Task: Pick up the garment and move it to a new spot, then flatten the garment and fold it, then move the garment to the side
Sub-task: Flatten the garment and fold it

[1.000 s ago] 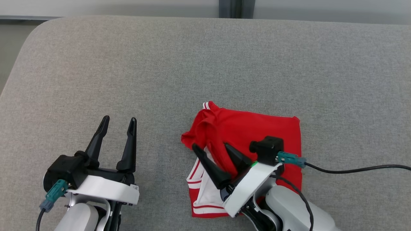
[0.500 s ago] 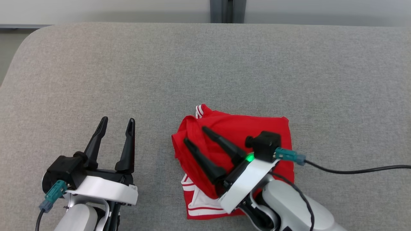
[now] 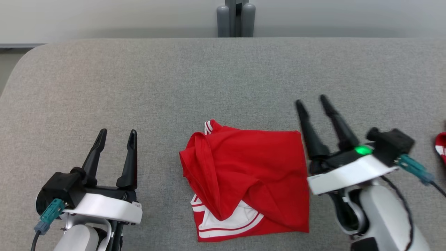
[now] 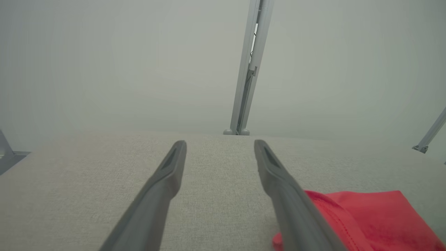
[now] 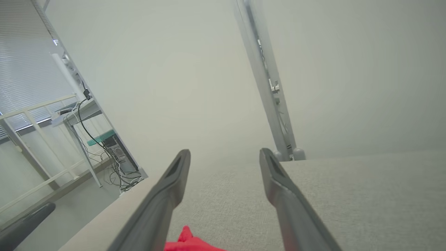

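The garment (image 3: 247, 177) is red with white stripes and lies folded into a rough square on the grey padded table (image 3: 209, 76), near its front middle. Its left side is bunched and a white lining shows at the front. My right gripper (image 3: 312, 101) stands open just right of the garment, lifted clear, nothing between its fingers. My left gripper (image 3: 117, 132) is open to the left of the garment, apart from it. In the left wrist view the garment (image 4: 369, 216) lies right of the open fingers (image 4: 167, 174). A red tip of the garment (image 5: 188, 242) shows low in the right wrist view.
A second red and white cloth (image 3: 440, 146) peeks in at the right edge of the table. A grey post (image 3: 236, 19) stands behind the far edge. The table's left corner (image 3: 24, 66) is rounded. A desk with cables (image 5: 87, 115) stands off to the side.
My right gripper has drawn off the garment and swung to its right, leaving it lying on the table. The head camera has shifted, so the whole picture slid. The left gripper has stayed put.
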`<state>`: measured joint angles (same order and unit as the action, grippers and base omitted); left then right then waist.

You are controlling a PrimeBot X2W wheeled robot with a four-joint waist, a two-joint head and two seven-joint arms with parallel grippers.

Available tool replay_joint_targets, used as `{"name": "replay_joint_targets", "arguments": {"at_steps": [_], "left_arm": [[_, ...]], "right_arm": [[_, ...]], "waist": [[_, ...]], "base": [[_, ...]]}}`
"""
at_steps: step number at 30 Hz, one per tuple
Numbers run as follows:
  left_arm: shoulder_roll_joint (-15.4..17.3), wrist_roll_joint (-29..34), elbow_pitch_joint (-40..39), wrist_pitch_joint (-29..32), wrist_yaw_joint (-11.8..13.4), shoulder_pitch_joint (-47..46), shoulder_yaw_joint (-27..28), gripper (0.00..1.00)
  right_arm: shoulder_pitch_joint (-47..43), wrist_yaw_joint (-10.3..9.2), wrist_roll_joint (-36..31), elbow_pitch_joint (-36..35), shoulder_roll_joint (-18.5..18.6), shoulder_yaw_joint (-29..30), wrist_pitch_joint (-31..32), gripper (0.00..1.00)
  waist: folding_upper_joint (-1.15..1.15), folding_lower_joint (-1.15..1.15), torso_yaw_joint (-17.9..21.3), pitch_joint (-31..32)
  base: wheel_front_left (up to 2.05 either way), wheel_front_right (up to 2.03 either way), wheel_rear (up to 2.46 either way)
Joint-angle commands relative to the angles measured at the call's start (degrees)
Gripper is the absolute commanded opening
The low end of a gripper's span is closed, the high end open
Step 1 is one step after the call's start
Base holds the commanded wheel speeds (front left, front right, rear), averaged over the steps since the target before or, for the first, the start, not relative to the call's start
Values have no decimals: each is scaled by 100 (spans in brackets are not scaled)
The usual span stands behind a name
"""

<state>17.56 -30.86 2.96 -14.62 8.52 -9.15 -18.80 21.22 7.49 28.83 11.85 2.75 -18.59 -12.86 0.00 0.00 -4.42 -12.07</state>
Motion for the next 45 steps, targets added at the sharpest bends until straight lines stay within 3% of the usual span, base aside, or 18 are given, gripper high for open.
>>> {"name": "replay_joint_targets", "arguments": {"at_steps": [1,10,17,28,39,40,41,42,45], "left_arm": [[58,-2,-43,3,47,47,49,100],[217,45,-165,34,162,212,121,100],[335,107,-252,52,292,499,129,100],[405,73,-148,54,325,689,115,100],[404,62,-187,90,351,586,66,100],[400,56,-189,86,351,567,66,100],[395,52,-189,87,351,546,63,100],[387,51,-188,87,348,524,56,100],[355,57,-180,72,325,495,42,100]], "right_arm": [[-193,0,-199,-201,30,329,36,100],[-996,-1,-1221,-934,31,1720,395,100],[-1687,-1,-1776,-1101,29,2304,599,100],[-2176,-1,-1812,-1194,30,2435,688,100],[-2075,-1,-1869,-1248,29,2288,760,100],[-2043,-1,-1849,-1243,29,2229,761,56],[-2020,-1,-1820,-1199,28,2137,809,20],[-1985,0,-1785,-1154,26,2007,840,0],[-1843,-1,-1684,-982,30,1533,918,0]], "waist": [[0,0,44,63],[0,0,171,333],[0,0,229,616],[0,0,296,847],[0,0,192,797],[0,0,164,777],[0,0,134,757],[0,0,100,737],[0,0,-7,681]], "base": [[0,0,0],[0,0,0],[0,0,0],[0,0,0],[0,0,0],[0,0,0],[0,0,0],[0,0,0],[0,0,0]]}}
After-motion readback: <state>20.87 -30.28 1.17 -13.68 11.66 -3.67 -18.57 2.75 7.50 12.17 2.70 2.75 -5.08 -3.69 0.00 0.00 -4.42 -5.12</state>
